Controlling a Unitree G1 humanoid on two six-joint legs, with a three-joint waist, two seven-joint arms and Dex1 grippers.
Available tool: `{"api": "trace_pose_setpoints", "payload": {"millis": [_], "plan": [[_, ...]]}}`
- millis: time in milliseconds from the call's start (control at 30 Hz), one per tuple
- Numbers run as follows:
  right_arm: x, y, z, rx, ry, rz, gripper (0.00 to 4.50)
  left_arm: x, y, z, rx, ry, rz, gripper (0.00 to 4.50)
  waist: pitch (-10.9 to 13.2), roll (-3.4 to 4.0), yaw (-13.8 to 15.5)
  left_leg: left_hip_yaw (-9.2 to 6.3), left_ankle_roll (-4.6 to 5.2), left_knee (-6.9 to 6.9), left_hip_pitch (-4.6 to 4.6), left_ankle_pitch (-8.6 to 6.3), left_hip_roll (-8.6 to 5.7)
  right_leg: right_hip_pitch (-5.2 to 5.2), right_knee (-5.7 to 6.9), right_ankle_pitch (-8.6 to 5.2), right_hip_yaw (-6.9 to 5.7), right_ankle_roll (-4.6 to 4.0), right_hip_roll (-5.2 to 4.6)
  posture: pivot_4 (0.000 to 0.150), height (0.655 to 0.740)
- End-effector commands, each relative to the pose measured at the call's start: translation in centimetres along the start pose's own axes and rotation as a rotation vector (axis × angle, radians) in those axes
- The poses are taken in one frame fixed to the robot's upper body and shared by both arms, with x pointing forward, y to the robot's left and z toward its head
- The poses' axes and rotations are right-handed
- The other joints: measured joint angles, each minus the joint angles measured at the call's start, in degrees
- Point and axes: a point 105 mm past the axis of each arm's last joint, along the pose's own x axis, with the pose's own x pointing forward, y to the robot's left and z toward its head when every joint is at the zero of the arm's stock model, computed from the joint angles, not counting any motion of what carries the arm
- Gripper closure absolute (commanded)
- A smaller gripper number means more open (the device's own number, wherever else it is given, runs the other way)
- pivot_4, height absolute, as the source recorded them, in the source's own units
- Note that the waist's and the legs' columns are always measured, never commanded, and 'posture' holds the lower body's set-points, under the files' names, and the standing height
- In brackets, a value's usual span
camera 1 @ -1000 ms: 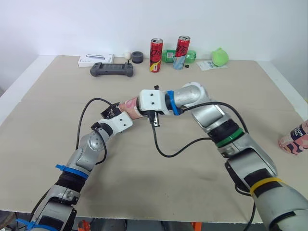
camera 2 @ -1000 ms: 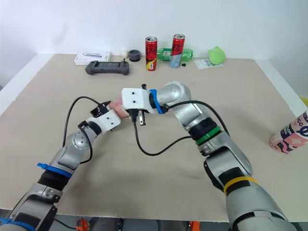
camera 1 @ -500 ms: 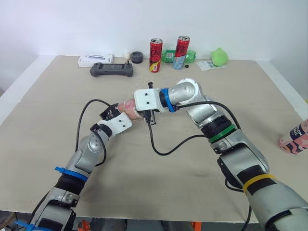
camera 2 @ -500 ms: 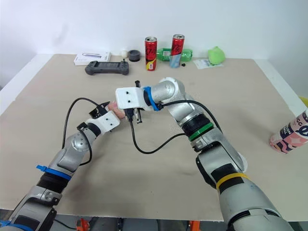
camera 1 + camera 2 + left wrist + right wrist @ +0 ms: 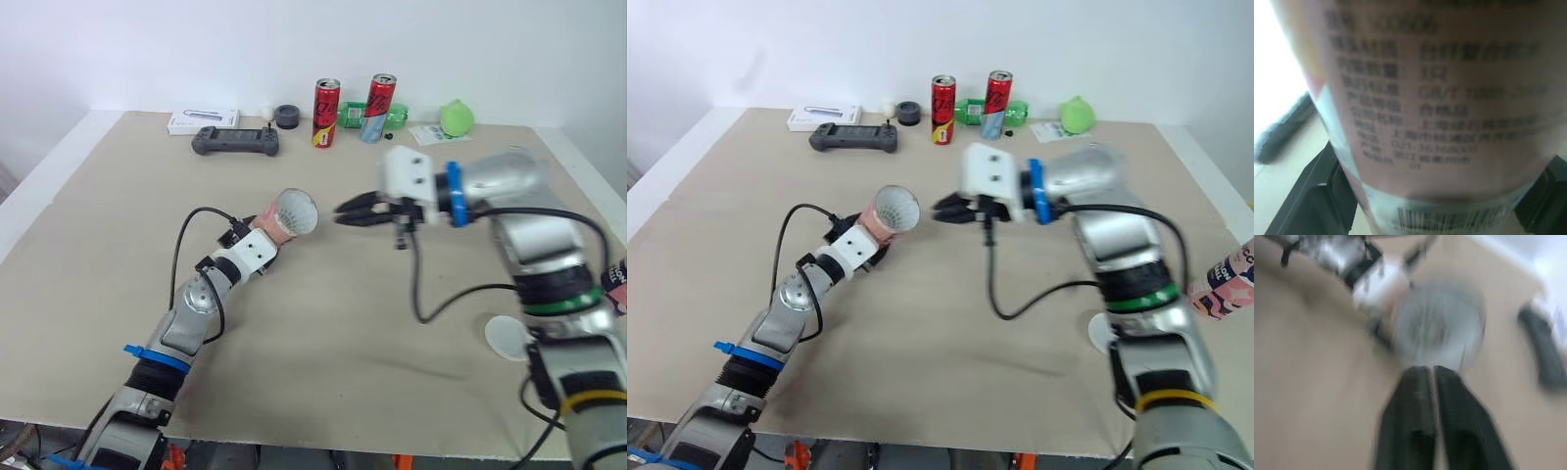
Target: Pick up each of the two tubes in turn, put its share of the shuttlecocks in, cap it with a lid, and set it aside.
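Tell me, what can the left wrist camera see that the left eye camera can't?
Left wrist view: small black writing and a barcode on the pink round tube. Left eye view: two red drink cans, a black game controller, a flat white round lid and the right hand. Both: that tube, gripped by the left hand.

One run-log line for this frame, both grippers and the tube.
left gripper: shut on tube | right gripper: shut, empty, apart from tube | tube: uncapped | lid: lying on table
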Motion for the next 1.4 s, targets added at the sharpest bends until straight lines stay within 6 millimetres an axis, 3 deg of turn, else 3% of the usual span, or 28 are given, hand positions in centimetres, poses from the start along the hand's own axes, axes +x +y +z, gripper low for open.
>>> {"api": "trace_pose_setpoints", "payload": {"millis": [33,167,300,400,667,800,900,1133,1167,1267,1367,1400], "plan": [[-3.0,0.7,-1.3,0.06,0.063,0.008,2.14,-0.3,-0.7,3.6,-0.173,-0.183,-0.062,0.87,0.0,0.03,0.1,0.04,0.0,-0.01,0.0,0.0,-0.06,-0.02,0.0,-0.05,0.01,0.07,-0.06,0.15,0.74],[-8.1,2.8,-7.6,0.244,0.344,0.024,0.08,-1.1,-3.4,4.6,-0.393,-0.26,-0.202,0.87,0.0,0.07,0.5,0.18,0.03,-0.02,0.09,-0.02,-0.06,0.01,0.01,-0.28,0.01,0.41,-0.12,0.15,0.74],[-10.6,4.1,-11.0,0.344,0.465,0.012,0.03,-2.1,-6.5,2.4,-0.427,-0.156,-0.347,0.87,0.0,0.16,0.1,0.39,0.04,0.03,0.2,-0.03,-0.09,0.02,0.01,-0.26,0.08,0.43,-0.19,0.15,0.74],[-11.8,5.3,-13.1,0.405,0.525,0.014,0.03,-2.6,-7.6,1.4,-0.401,-0.105,-0.395,0.87,0.0,0.15,-0.2,0.39,0.04,0.08,0.21,-0.02,-0.08,0.02,0.01,-0.21,0.1,0.51,-0.18,0.15,0.74],[-11.8,7.5,-16.6,0.521,0.563,0.005,0.03,-3.3,-8.6,-0.5,-0.395,-0.003,-0.453,0.87,0.0,0.23,-0.7,0.41,0.04,0.31,0.23,-0.01,-0.09,0.17,0.01,-0.15,0.15,0.6,-0.19,0.15,0.74],[-11.6,8.1,-17.4,0.538,0.572,0.011,0.03,-3.3,-8.5,-0.7,-0.383,0.003,-0.45,0.87,-0.1,0.33,-0.9,0.41,0.04,0.3,0.25,-0.01,-0.1,0.18,0.01,-0.13,0.16,0.63,-0.19,0.15,0.74],[-11.2,8.5,-17.7,0.546,0.576,0.031,0.73,-3.2,-8.4,-0.7,-0.376,0.002,-0.449,0.87,-0.1,0.32,-0.9,0.4,0.04,0.32,0.34,-0.01,-0.1,0.26,0.01,-0.12,0.16,0.64,-0.18,0.15,0.74],[-10.7,8.9,-16.9,0.574,0.54,0.069,4.24,-3.0,-8.1,-0.7,-0.378,0.005,-0.438,0.87,-0.1,0.28,-0.9,0.4,0.04,0.41,0.37,-0.01,-0.1,0.35,0.01,-0.15,0.16,0.59,-0.19,0.15,0.74],[-10.7,8.7,-16.6,0.567,0.531,0.068,4.45,-3.0,-8.1,-0.8,-0.379,0.008,-0.44,0.87,-0.1,0.28,-0.9,0.39,0.04,0.43,0.38,-0.01,-0.1,0.36,0.01,-0.16,0.16,0.58,-0.18,0.15,0.74],[-9.9,7.1,-14.5,0.485,0.484,0.073,4.45,-3.0,-8.2,-0.9,-0.378,0.016,-0.447,0.87,-0.1,0.31,-1.0,0.4,0.04,0.47,0.38,-0.01,-0.1,0.36,0.02,-0.17,0.16,0.56,-0.18,0.15,0.74],[-8.5,4.3,-10.1,0.335,0.393,0.075,4.45,-2.8,-8.1,-0.7,-0.383,0.014,-0.449,0.87,-0.2,0.57,-1.5,0.43,0.03,0.51,0.38,0.0,-0.1,0.35,0.01,-0.14,0.2,0.6,-0.18,0.15,0.74],[-7.6,2.9,-7.5,0.269,0.319,0.073,4.45,-2.7,-8.1,-0.7,-0.385,0.014,-0.45,0.87,-0.2,0.64,-1.5,0.46,0.02,0.55,0.39,0.01,-0.11,0.34,0.02,-0.1,0.24,0.65,-0.18,0.15,0.74]]}}
